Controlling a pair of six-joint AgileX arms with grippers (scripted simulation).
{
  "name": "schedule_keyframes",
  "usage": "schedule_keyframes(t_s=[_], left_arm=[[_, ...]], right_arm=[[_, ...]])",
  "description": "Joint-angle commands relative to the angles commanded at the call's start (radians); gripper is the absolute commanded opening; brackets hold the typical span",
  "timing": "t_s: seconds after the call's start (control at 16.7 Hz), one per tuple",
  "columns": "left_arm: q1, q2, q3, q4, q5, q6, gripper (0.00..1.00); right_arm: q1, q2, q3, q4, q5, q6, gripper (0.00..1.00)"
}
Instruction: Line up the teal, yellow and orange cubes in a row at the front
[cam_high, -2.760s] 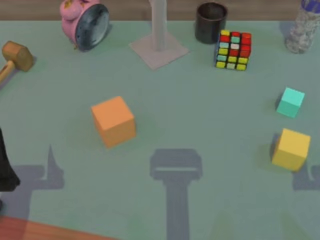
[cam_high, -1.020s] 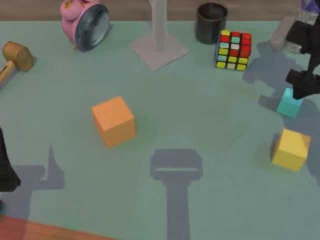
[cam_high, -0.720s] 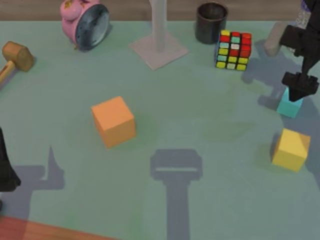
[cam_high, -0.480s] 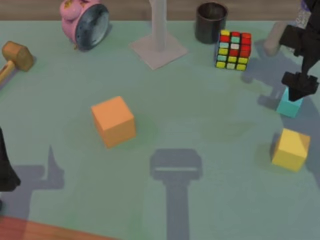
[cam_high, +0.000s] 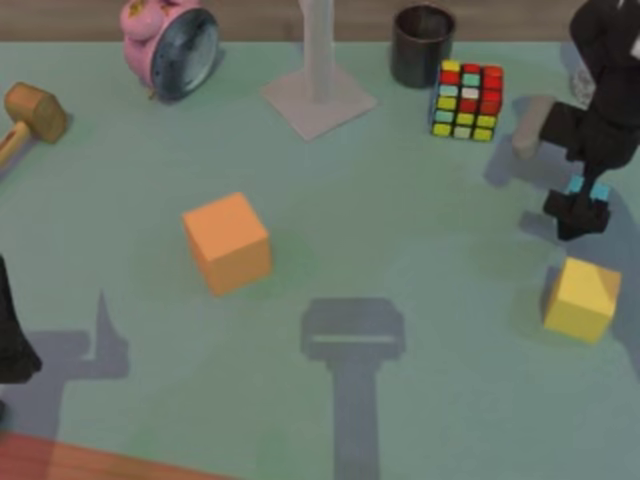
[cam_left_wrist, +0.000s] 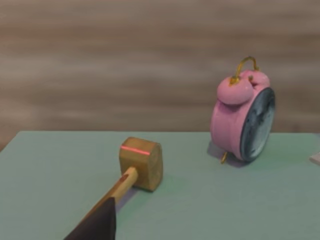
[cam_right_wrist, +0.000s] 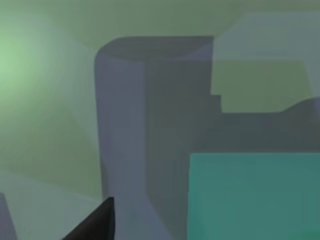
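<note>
The right hand (cam_high: 578, 205) is at the right side of the surface (cam_high: 400, 250), and it is open at the teal cube (cam_high: 588, 189). In the top view only small teal parts show between the dark fingers; in the right wrist view the cube fills the lower corner, very close to the camera, with the hand's shadow on the surface behind it. The cube is still on the surface.

The yellow cube (cam_high: 582, 298) sits just in front of this hand, near the right edge, apart from it. The orange cube (cam_high: 227, 243) is far to the hand's left, well apart from the other two cubes. The multicoloured puzzle cube (cam_high: 466, 100) stands behind and left of the hand, beside a dark cup (cam_high: 422, 45).

The left hand (cam_high: 12, 340) is at the left edge of the surface; if its fingers are wide or narrow I cannot tell. Its wrist view looks at a wooden mallet (cam_left_wrist: 135, 167) and a pink alarm clock (cam_left_wrist: 243, 119).
</note>
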Motion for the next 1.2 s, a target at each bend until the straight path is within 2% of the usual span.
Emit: schedule_keyframes(t_s=[0.36, 1.14, 1.2], left_arm=[[0.0, 0.0, 0.0, 0.0, 0.0, 0.0, 1.0], [0.0, 0.0, 0.0, 0.0, 0.0, 0.0, 1.0], [0.0, 0.0, 0.0, 0.0, 0.0, 0.0, 1.0]], right_arm=[[0.001, 0.018, -0.046, 0.055, 0.0, 0.0, 1.0], [0.001, 0.018, -0.046, 0.055, 0.0, 0.0, 0.02], [0.001, 0.018, -0.046, 0.055, 0.0, 0.0, 0.0]])
